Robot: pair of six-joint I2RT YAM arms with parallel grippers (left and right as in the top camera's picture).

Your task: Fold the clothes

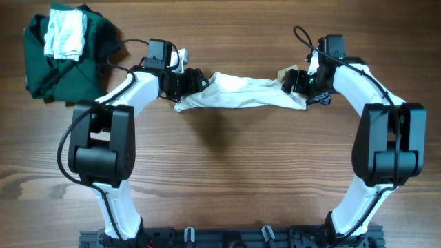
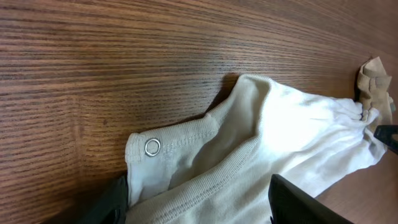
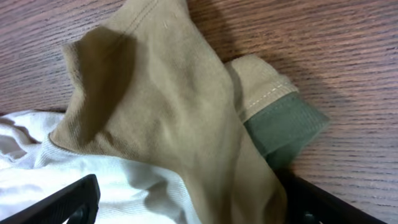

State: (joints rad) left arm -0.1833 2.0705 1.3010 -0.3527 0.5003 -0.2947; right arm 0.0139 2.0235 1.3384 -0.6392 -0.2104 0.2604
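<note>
**Item: the clothes** (image 1: 238, 93). One small soft garment, cream-white in the body, is lying in a bunched, rope-like strip across the middle of the wooden surface (image 1: 220, 172), running left to right between the two arms. In the left wrist view its ribbed cream hem (image 2: 205, 180) is showing, along with a flap that is carrying a single metal snap ring (image 2: 152, 147). The cloth is rumpling into soft folds towards its far end. In the right wrist view the other end is showing a khaki-tan part (image 3: 155, 93), which is rising in a loose peak over the cream fabric. Beside it a tan cuff is ending in a dark green trim band (image 3: 283, 127) that is resting on the wood.

**Item: left claw** (image 1: 191, 81). It is sitting at the garment's left end. Its dark fingers (image 2: 305, 199) are standing apart, and the cream hem is lying in the gap between them.

**Item: right claw** (image 1: 293, 83). It is sitting at the garment's right end. Its fingers (image 3: 62, 199) are standing wide apart at the lower corners of the right wrist view, and tan and cream cloth is filling the space between them.

**Item: dark green garment** (image 1: 69, 65). This large, crumpled piece is lying at the far left corner of the surface, well apart from the clothes.

**Item: whitish cloth** (image 1: 65, 34). It is resting on top of the dark green garment.
</note>
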